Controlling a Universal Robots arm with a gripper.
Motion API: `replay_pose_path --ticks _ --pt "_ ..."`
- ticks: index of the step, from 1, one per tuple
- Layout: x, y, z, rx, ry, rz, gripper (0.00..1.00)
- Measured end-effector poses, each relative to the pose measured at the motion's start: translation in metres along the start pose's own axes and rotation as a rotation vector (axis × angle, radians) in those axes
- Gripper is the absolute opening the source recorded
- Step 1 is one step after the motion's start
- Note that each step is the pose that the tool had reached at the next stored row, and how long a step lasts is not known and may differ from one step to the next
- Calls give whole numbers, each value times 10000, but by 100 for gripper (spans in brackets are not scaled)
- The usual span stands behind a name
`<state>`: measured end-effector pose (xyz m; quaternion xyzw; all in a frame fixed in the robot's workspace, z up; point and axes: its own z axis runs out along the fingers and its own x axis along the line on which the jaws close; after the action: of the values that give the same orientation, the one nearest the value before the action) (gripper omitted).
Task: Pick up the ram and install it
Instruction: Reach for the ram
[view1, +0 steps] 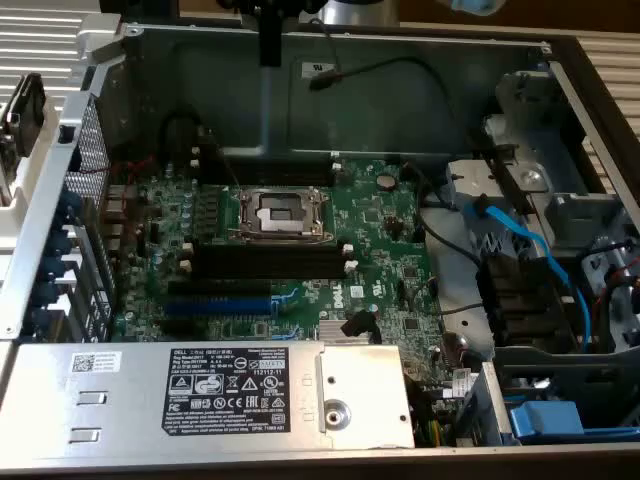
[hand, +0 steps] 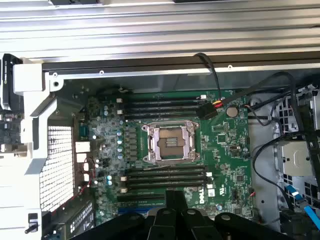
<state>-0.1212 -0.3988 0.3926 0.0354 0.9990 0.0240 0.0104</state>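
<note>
My gripper (view1: 270, 58) hangs as a dark, narrow shape above the far wall of the open computer case (view1: 420, 45). In the wrist view its black fingers (hand: 175, 197) are pressed together, shut, over the green motherboard (hand: 225, 150). I cannot make out anything between them. Two banks of long black memory slots (hand: 165, 176) (hand: 162, 106) lie either side of the silver processor socket (hand: 169, 142), and all look empty. In the exterior view the nearer bank (view1: 265, 260) lies below the socket (view1: 282, 213). The ram is out of view.
A grey power supply (view1: 200, 395) with a label covers the near side of the case. A blue expansion slot (view1: 215, 305) lies beside the memory slots. Blue cables (view1: 520, 235) and drive bays sit at the exterior view's right. A black cable plug (hand: 210, 109) lies by the far slots.
</note>
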Motion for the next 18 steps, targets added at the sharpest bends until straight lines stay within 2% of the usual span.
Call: replay_pose_path --ticks 14,16,18 --pt "0 0 0 0 0 0 10" --pt "37 -2 -3 4 2 1 10" --pt "122 -7 -3 1 0 0 10"
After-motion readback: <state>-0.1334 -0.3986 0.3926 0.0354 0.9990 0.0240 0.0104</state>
